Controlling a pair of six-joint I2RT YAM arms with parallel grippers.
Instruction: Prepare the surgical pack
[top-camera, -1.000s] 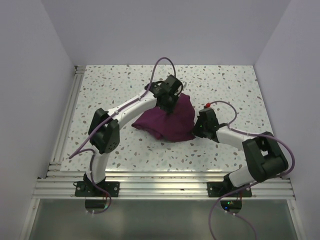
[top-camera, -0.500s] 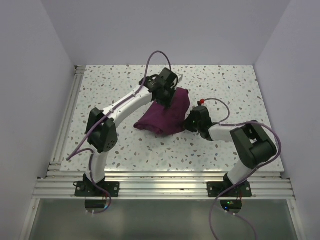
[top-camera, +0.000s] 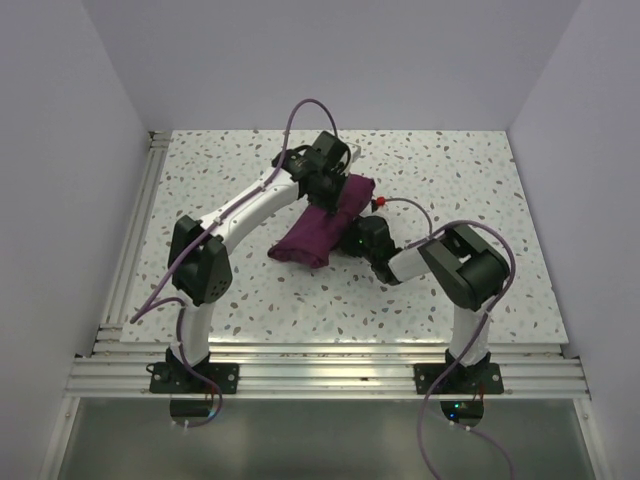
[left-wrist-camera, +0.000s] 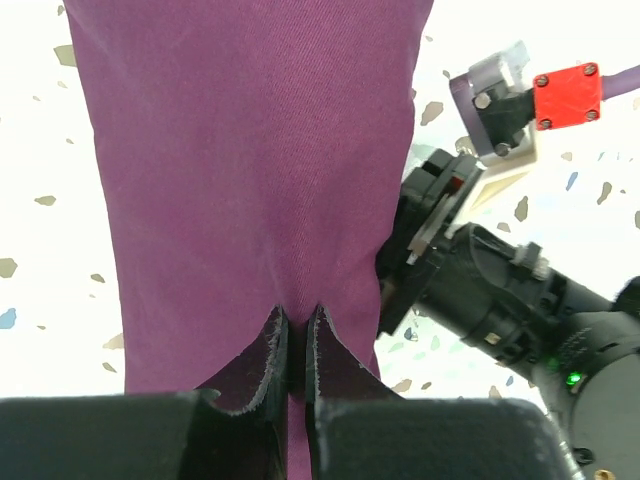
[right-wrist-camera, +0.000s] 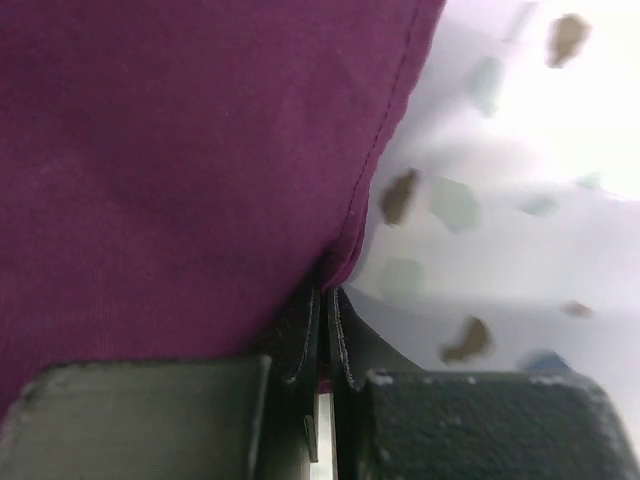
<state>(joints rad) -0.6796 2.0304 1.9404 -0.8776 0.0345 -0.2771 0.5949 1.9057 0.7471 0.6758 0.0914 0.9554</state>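
The surgical pack (top-camera: 318, 230) is a deep purple-maroon cloth folded into a long narrow bundle in the middle of the speckled table; the steel tray is hidden. My left gripper (top-camera: 332, 192) is over its middle, shut on a pinch of the cloth (left-wrist-camera: 260, 180), as the left wrist view shows at the gripper (left-wrist-camera: 296, 335). My right gripper (top-camera: 352, 240) is against the bundle's right side, shut on the cloth's hemmed edge (right-wrist-camera: 180, 170), with the jaws (right-wrist-camera: 325, 300) nearly touching. The right gripper body also shows in the left wrist view (left-wrist-camera: 480, 290).
The speckled table (top-camera: 200, 190) has an aluminium rail along its left edge (top-camera: 135, 240) and front edge (top-camera: 330, 350). White walls close the left, back and right sides. The left arm's purple cable loops above the bundle, the right arm's to its right.
The right gripper has moved left with the cloth's edge, folding the right side over; the cloth went from a wide spread to a narrow bundle. The left gripper shifted slightly left and farther away.
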